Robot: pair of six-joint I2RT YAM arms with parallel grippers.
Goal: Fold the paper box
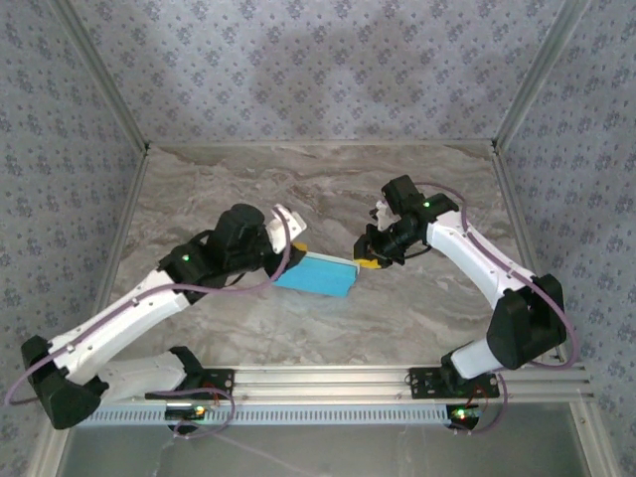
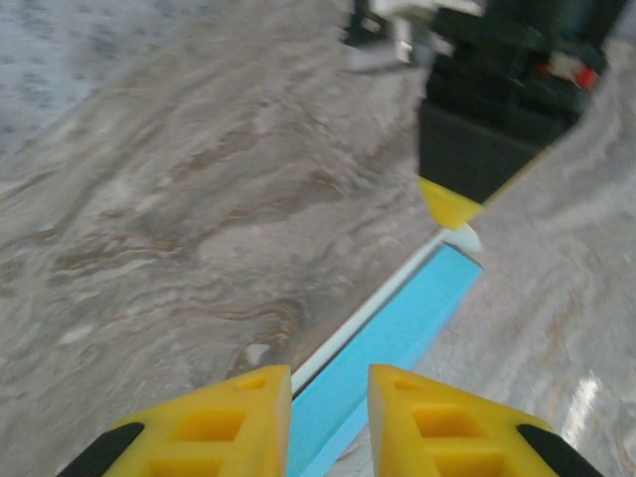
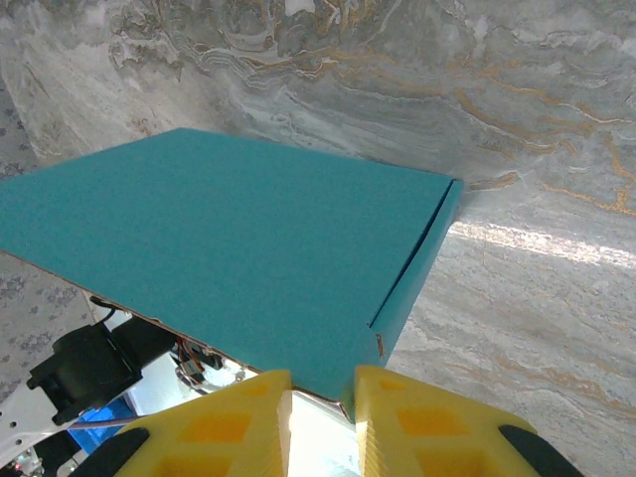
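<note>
Top view: the paper box [image 1: 316,274] sits mid-table, between the two arms, blue face up, long axis running left to right and dipping slightly toward the right. It is a flat rectangle, closed up as far as I can see. A shadow lies under it on the marble table [image 1: 298,189]

Left gripper [image 1: 288,256] is at the box's left end. On my left wrist feed its yellow fingers [image 2: 248,422] stand over that end and the blue card shows beneath the gap between them, a pale edge strip running along the box's left side. I don't read this as a grasp on the box

Right gripper [image 1: 368,260] is at the opposite, right end. From the left wrist feed I see one of its yellow fingertips [image 2: 447,204] touching the far end of the box. On the right wrist feed the fingers [image 3: 427,422] straddle the near corner of the box, narrow gap, card pinched between them: grasping the box

Right wrist feed also shows a broad blue panel [image 3: 229,248] with a folded side wall along its right edge, seam visible at the corner. Part of the left arm shows past the panel's lower-left edge, so that side looks lifted off the table

Both arms bent inward toward the centre, facing each other across the box
</note>
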